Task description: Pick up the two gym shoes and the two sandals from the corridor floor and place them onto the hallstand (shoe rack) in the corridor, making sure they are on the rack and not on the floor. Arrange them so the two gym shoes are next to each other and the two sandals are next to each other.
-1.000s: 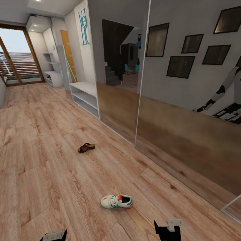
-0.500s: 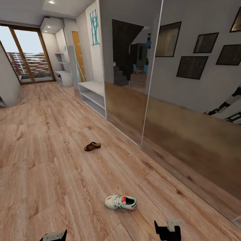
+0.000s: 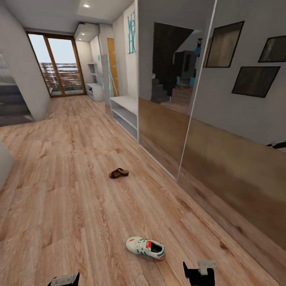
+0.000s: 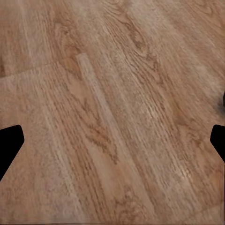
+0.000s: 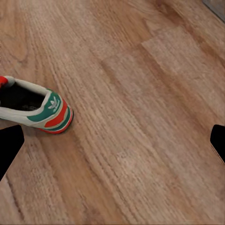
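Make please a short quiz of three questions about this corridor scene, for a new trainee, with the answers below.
1. True or false: the gym shoe already stands on the hallstand.
2. Which shoe lies nearer the robot? A) the sandal B) the gym shoe C) both equally near
3. Fill in: both shoes in the head view rest on the wood-plank ____.

Key:
1. False. It lies on the corridor floor, close ahead of the right gripper.
2. B. The sandal lies farther along, between the gym shoe and the hallstand.
3. floor.
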You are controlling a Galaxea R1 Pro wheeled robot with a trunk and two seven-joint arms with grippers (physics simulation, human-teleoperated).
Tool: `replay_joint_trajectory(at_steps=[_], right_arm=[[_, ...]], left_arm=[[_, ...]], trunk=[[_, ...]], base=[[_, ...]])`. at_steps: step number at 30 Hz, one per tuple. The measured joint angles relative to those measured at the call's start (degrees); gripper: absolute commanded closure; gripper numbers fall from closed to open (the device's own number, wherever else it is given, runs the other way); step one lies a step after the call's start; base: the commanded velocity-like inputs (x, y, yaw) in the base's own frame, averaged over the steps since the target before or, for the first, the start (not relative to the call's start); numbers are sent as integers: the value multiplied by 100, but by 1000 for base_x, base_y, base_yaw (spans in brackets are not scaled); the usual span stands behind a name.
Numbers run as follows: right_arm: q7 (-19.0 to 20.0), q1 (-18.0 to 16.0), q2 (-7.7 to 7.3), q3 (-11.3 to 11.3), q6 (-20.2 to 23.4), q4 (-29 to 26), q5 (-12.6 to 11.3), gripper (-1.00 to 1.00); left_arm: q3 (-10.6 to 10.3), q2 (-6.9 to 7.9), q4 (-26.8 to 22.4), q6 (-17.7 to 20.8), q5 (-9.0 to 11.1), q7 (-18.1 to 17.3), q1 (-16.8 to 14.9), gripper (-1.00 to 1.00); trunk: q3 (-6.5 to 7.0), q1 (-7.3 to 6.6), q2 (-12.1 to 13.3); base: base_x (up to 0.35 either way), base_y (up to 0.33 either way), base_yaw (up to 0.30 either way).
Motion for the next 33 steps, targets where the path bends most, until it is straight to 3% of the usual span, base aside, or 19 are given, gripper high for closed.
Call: replay_joint_trajectory(at_steps=[19,33], right_arm=[[0,0,0,-7,-1,-3,0,-100],[0,2,-3,-9,0,-23,-8,-100]], left_arm=[[5,4,0,0,2,0,0,-100],[7,8,2,-1,6,0,0,-100]], trunk=[[0,2,0],[0,2,0]], base=[[-23,-267,268],[-148,-249,39]])
